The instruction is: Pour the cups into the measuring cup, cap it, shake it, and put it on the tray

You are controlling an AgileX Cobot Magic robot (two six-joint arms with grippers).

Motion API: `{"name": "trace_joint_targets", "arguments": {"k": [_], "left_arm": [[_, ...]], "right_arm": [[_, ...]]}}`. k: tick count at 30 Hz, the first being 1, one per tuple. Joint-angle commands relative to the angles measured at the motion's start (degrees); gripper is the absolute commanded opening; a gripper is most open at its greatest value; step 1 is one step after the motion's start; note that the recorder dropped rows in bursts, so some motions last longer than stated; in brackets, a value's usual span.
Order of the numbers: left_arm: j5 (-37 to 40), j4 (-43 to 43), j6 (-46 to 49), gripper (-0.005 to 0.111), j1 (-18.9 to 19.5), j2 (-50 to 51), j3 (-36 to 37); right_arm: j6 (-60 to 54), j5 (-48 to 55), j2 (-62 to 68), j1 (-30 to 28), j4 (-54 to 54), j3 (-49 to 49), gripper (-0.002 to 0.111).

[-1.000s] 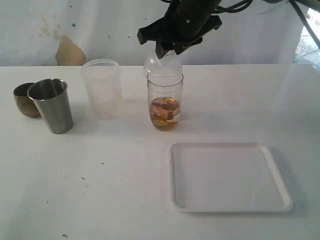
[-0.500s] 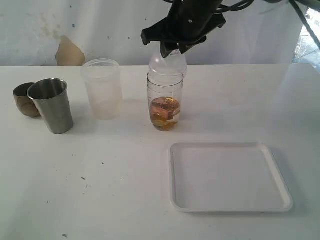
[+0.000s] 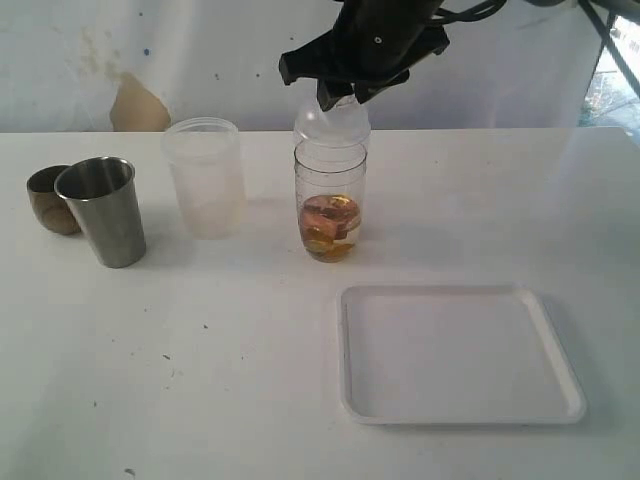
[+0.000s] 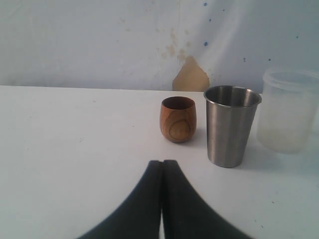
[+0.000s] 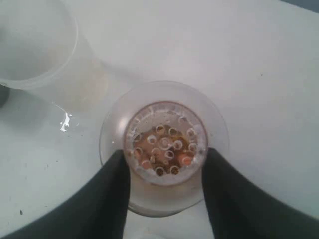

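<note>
Robot test bench in a bare lab or workshop room. Plain white flat tabletop [image 3: 200, 400], scuffed and specked with dirt. Behind it is a stained whitewashed wall [image 3: 200, 50] with a tan patch of peeled paint [image 3: 138, 105] and small blue specks. A black robot arm [image 3: 385, 25] hangs over the table, with loose black cables [image 3: 600, 38] trailing off behind it. Bright window strip [image 3: 622, 90] at the right edge. A few props are spaced out like a staged trial: tapered shiny steel tumbler [image 3: 105, 215], small round brown wooden cup [image 3: 45, 200], flat white rectangular plastic tray [image 3: 450, 350].
</note>
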Motion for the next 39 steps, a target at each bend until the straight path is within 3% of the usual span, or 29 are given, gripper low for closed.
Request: {"name": "trace_joint_targets", "arguments": {"k": [1,26,30,36,39], "left_arm": [[-0.5,0.43,-0.08,0.0,0.23,-0.19,0.3],[-0.5,0.43,-0.08,0.0,0.23,-0.19,0.3],[-0.5,0.43,-0.08,0.0,0.23,-0.19,0.3],[-0.5,0.43,-0.08,0.0,0.23,-0.19,0.3],[-0.5,0.43,-0.08,0.0,0.23,-0.19,0.3]], "right_arm": [[0.35,-0.52,-0.27,-0.03,0.0,-0.01,0.0],[0.35,0.94,1.72,-0.03,0.0,-0.01,0.001],[0.23,0.47,1.72,-0.03,0.0,-0.01,0.019],[0.16,0.47,1.72,-0.03,0.0,-0.01,0.065],[-0.9,0.69,1.72,-0.03,0.0,-0.01,0.07]]}}
